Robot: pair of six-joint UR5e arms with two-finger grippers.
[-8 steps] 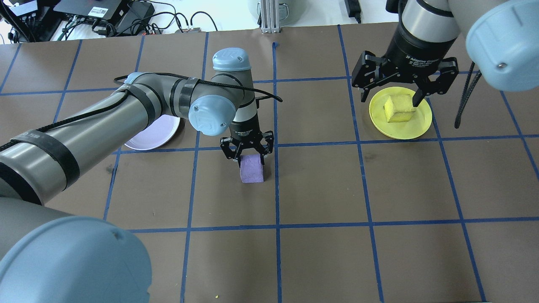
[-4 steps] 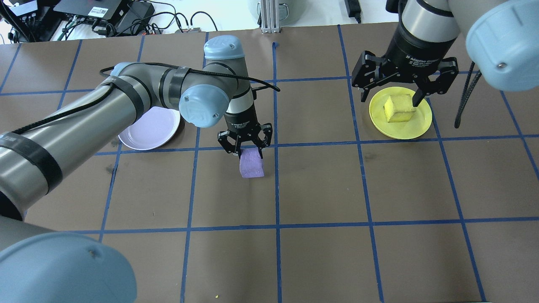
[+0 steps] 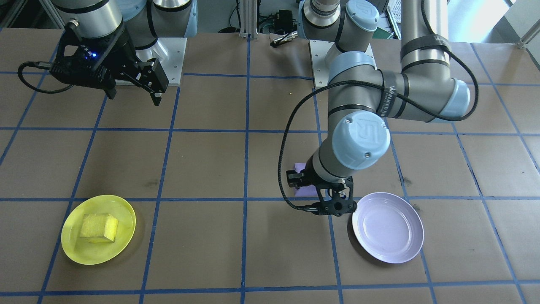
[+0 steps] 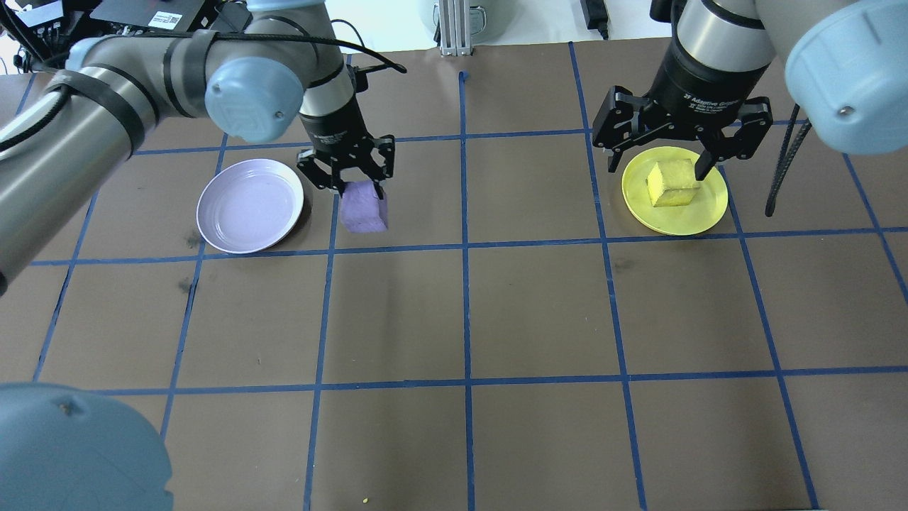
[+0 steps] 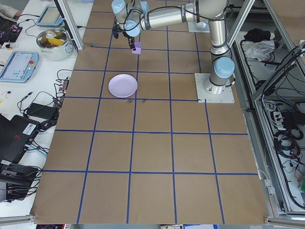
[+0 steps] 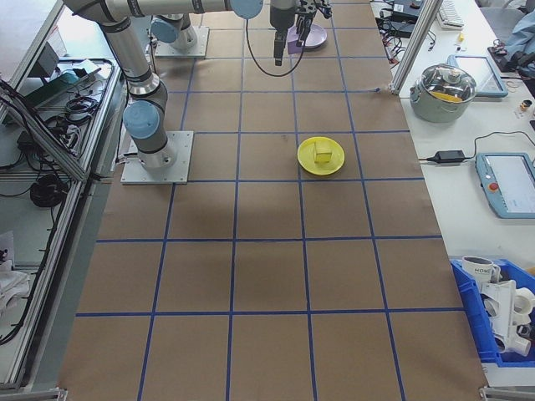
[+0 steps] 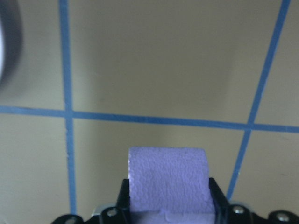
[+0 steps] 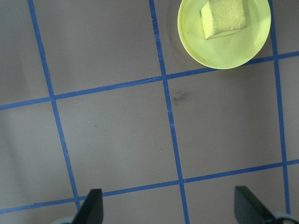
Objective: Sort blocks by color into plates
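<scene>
Brown paper table [image 4: 539, 312] with blue tape grid fills my view. Lavender plate [image 4: 250, 206] sits bare; my left gripper [image 4: 349, 186] clamps the purple block [image 4: 363, 207] aloft just beside its rim. Yellow plate [image 4: 674, 190] carries the yellow block [image 4: 672, 183], my right gripper [image 4: 658, 167] hanging spread wide off to its side.

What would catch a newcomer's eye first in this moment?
The left gripper holds the purple block in the air, just beside the empty lavender plate. Across the table, the yellow block already sits in the yellow plate, with the open right gripper hanging off to its side.
</scene>
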